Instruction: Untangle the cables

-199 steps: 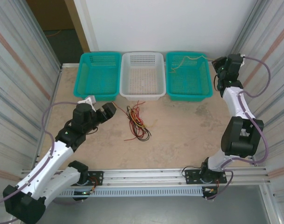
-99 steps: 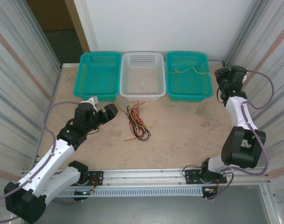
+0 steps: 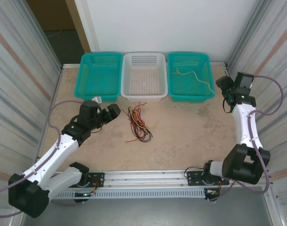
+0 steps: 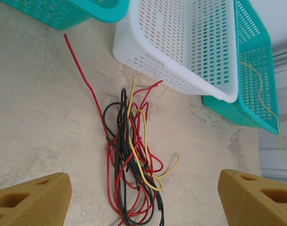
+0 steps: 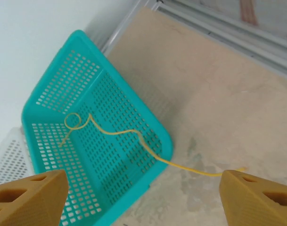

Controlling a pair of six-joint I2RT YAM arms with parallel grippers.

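The cables lie as a red, black and yellow tangle in the middle of the table. My left gripper stands open just left of it. In the left wrist view the tangle lies between and below the spread fingers, untouched; one red strand runs off to the upper left. A single yellow cable lies in the right teal basket and trails over its rim. My right gripper is open beside that basket. In the right wrist view the yellow cable ends on the table by one finger.
Three baskets line the far edge: a teal one on the left, a white one in the middle, and the right teal one. Corrugated metal walls close both sides. A metal rail runs along the near edge.
My right gripper has opened, let the yellow cable fall into the right teal basket, and drawn back toward the near edge. My left gripper has edged toward the tangle.
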